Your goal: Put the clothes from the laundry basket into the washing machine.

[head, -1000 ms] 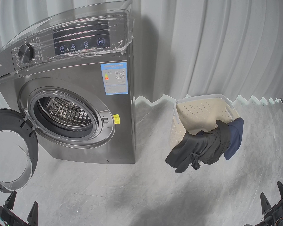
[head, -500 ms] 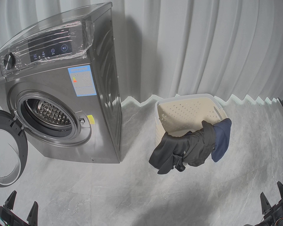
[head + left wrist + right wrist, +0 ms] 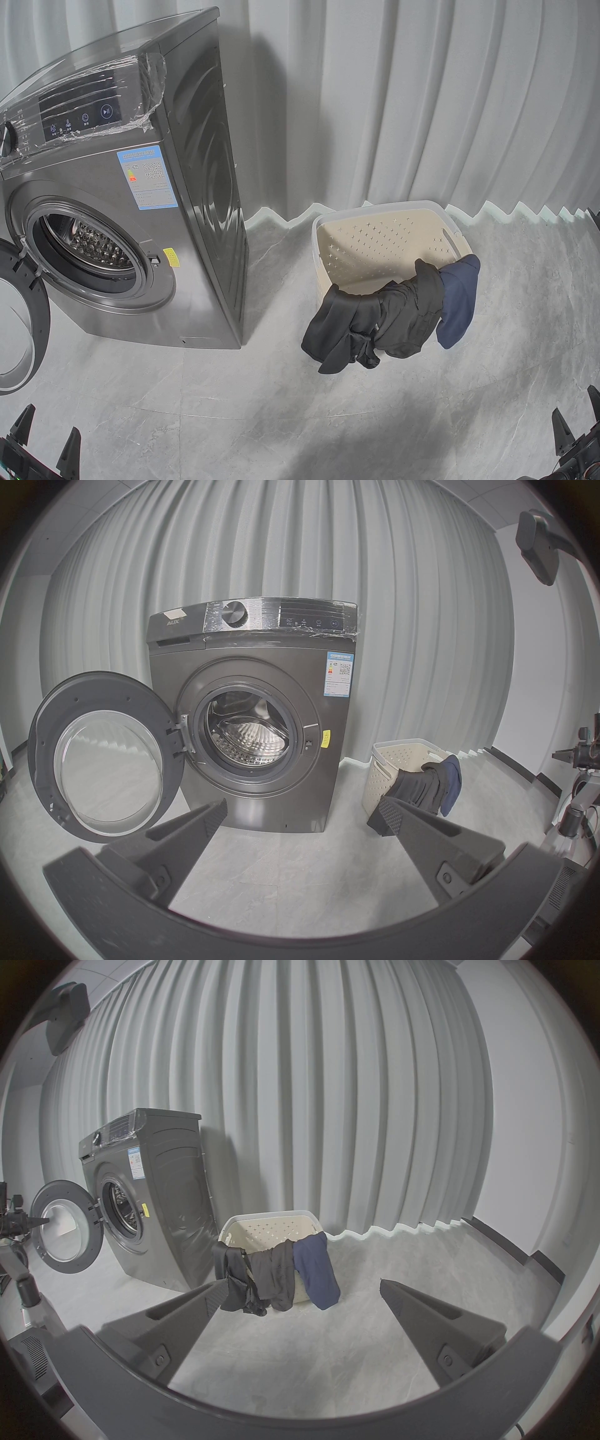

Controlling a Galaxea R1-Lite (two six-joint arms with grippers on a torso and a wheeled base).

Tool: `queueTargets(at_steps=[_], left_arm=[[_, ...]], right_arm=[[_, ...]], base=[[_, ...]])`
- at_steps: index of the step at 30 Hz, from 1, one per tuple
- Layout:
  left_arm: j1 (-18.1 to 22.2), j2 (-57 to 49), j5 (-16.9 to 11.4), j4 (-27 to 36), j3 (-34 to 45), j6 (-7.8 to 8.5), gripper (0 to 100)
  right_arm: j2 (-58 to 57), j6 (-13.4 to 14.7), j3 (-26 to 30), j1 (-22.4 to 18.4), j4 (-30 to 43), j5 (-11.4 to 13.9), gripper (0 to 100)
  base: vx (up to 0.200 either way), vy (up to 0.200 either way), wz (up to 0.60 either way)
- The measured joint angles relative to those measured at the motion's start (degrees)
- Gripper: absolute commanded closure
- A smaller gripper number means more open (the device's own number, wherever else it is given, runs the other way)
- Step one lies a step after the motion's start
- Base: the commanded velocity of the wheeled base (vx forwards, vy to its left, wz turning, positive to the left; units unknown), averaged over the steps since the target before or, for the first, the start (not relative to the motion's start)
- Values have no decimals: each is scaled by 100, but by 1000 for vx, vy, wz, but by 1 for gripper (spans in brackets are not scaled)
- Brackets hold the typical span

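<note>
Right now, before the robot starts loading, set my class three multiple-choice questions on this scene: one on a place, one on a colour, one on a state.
1. Where are the clothes?
A) piled on the floor
B) draped over the basket's front rim
C) folded on a chair

2. What colour is the garment farthest from the washer?
A) navy
B) red
C) white

3. The washer's door is:
A) shut
B) open
C) missing

Answers:
1. B, as they hang over the rim and down its outside.
2. A, as the piece at that end is dark blue beside the black ones.
3. B, as the door stands swung wide off the opening.
</note>
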Motion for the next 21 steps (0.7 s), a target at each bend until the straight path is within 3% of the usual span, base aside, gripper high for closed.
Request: queueTargets(at_steps=[13,21], left_arm=[[1,0,0,0,0,0,0],[0,0,2,5,0,0,0]], right_arm=[[2,0,0,5,-2,0,0],[2,0,0,5,0,0,0]], base=[[0,-200,0],[0,0,0]])
